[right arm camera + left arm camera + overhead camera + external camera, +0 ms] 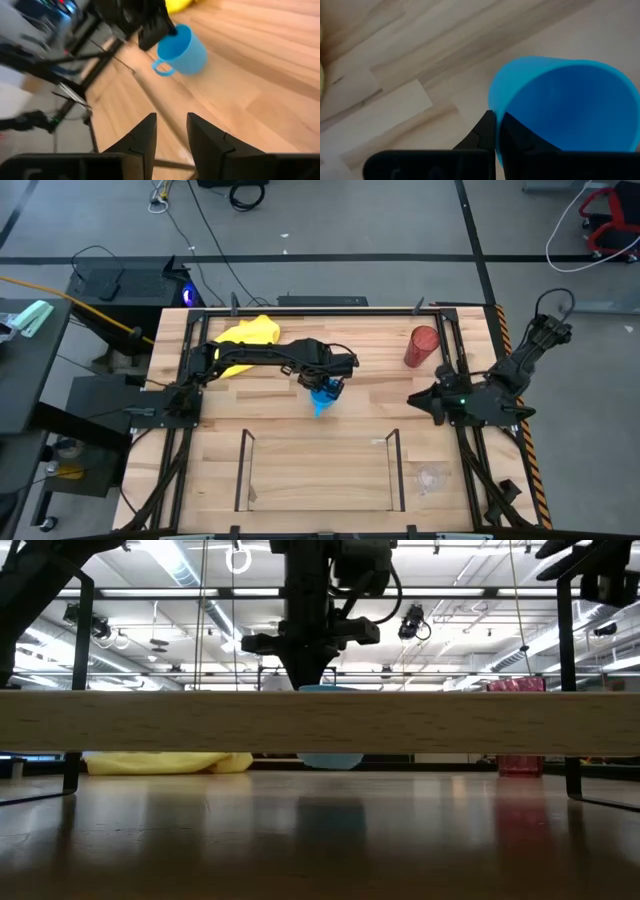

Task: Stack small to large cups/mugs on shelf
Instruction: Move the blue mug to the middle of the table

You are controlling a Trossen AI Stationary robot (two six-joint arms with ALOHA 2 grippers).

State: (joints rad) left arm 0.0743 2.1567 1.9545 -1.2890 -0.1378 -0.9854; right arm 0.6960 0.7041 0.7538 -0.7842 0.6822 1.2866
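Observation:
The bright blue mug (322, 402) is at the table's middle, just beyond the shelf (318, 502). It also shows in the right wrist view (182, 50), its handle (161, 67) sticking out sideways. My left gripper (327, 386) is shut on its rim. The dark red tumbler (421, 345) stands upright on its base at the far right. The tiny clear cup (430, 478) stands near the front edge, right of the shelf. My right gripper (415, 402) is open and empty at the right, with its fingers (150, 135) pointing toward the mug. My left gripper pinches the mug's rim (495, 107), about a quarter turn from the handle, with one finger (512, 132) inside the mug and one finger (485, 131) outside. The fingers come from above, pointing down. The mug hangs tilted; I cannot tell whether its base (330, 762) touches the table.
A yellow cloth (250, 332) lies at the far left of the table. The shelf's plank (320, 722) crosses the low view and hides the mug's middle. The shelf's thin uprights (245, 470) stand at its two ends. Bare wood lies between mug and shelf.

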